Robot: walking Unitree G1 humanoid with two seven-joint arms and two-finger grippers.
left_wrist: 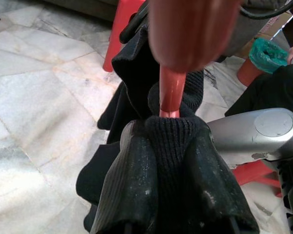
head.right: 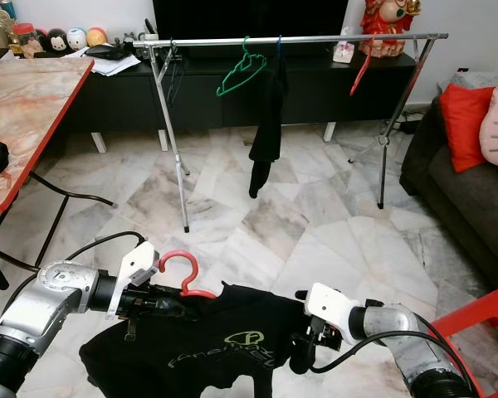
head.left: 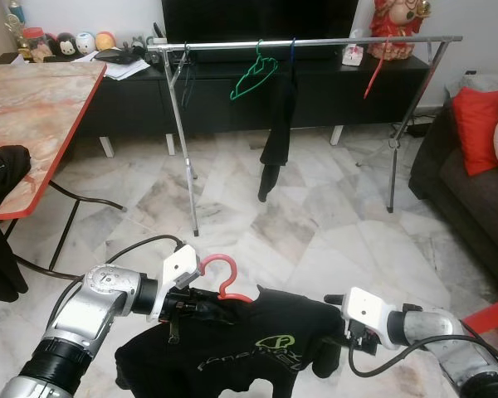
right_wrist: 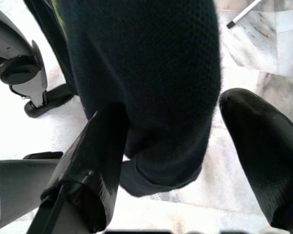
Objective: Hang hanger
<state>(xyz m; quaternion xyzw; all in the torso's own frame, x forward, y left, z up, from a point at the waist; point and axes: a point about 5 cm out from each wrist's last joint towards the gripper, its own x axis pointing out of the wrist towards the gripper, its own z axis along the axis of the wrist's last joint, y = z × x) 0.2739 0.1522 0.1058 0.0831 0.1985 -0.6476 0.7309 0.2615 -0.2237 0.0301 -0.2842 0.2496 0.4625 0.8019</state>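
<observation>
Hanger: red hanger (head.left: 224,278), hook upward, low in front of the robot between its two arms, well short of the rail; a black shirt (head.left: 249,344) is draped on it.
Shirt: black with a green and grey logo on the front, hanging from the hanger above the marble floor (head.left: 315,207); its collar bunches round the hanger's neck in the left wrist view.
Left gripper (head.left: 201,308): at the hanger's neck, fingers (left_wrist: 132,190) pressed together on the hanger through the collar cloth, the red stem rising between them.
Right gripper (head.right: 303,355): at the shirt's far shoulder, fingers (right_wrist: 95,161) spread, one on each side of a fold of black sleeve; whether they touch the cloth I cannot tell.
Rail: silver clothes rail (head.left: 315,41) across the room ahead, on thin metal legs, well apart from the held hanger.
On the rail: a green hanger (head.left: 253,75) tilted, a black garment (head.left: 275,137) hanging long beside it, a red hanger (head.left: 373,75) toward the right end.
Behind the rail: a long black cabinet (head.left: 232,91) with a dark screen above it and small figurines at its left end.
Left side: table (head.left: 33,108) with a marbled top and red edge, dark cloth over its near corner.
Right side: dark sofa (head.left: 456,182) with a red cushion (head.left: 480,124).
</observation>
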